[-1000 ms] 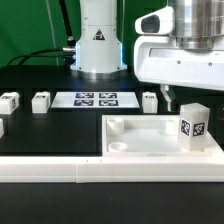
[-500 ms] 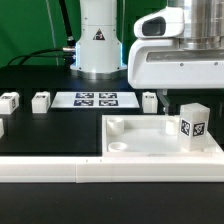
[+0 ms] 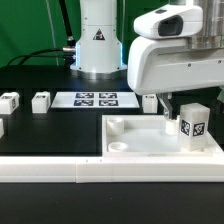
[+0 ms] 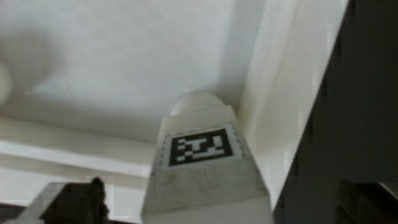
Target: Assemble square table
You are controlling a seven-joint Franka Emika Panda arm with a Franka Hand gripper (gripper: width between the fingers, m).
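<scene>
Pincer jaws stand wide apart, clamped on nothing, above the square table. Upright leg stands on the square table near its near edge, in line between the jaws. Second leg rests on the desk just beyond the square table.

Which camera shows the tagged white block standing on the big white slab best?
The exterior view. It shows the whole upright block standing on the slab at the exterior view's right. The wrist view is close up and blurred: only its tag and part of one face, cut off by the frame.
</scene>
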